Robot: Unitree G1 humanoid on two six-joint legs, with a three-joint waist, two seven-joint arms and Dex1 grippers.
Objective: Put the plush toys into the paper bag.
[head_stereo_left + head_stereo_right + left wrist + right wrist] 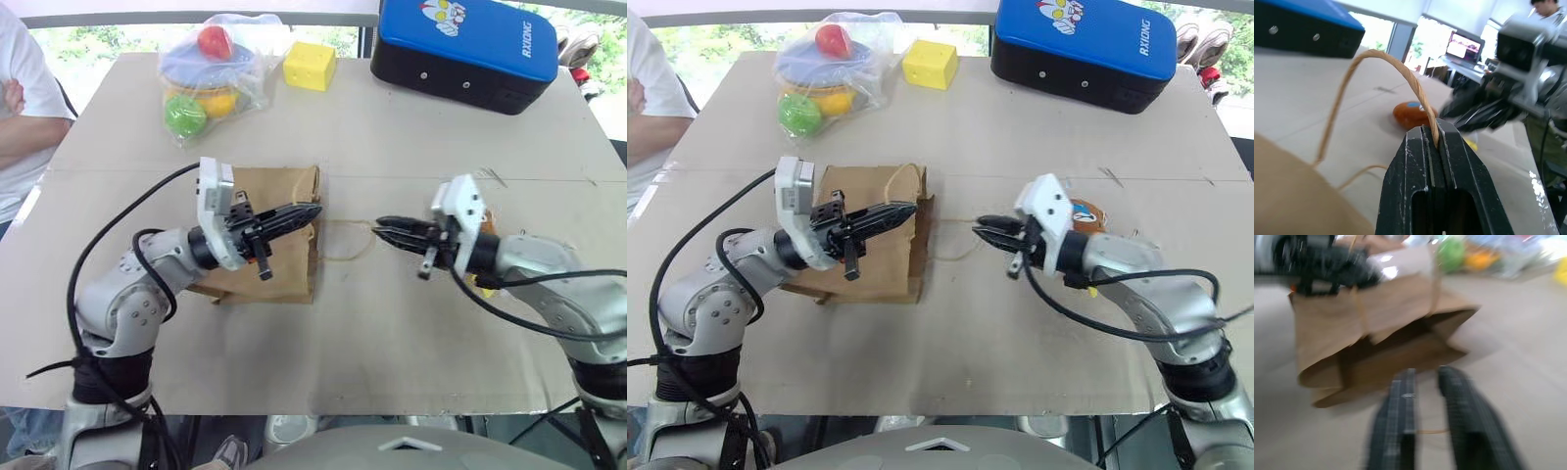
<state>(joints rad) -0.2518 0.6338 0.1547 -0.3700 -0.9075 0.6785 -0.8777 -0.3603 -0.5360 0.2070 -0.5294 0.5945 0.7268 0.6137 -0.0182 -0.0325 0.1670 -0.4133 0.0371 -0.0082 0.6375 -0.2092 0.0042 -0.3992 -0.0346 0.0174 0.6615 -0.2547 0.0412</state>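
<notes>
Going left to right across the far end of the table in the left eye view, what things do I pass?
Clear plastic bag of coloured balls → yellow holed block → blue and black case.

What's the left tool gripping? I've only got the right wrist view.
Observer: The left tool is shut on one twine handle of the paper bag.
Operator: Where's the orange toy?
Observer: The orange-brown plush toy lies on the table just behind the right arm's wrist, apart from the bag.
Operator: Anything along the far edge on the right?
Observer: A blue case sits there.
</notes>
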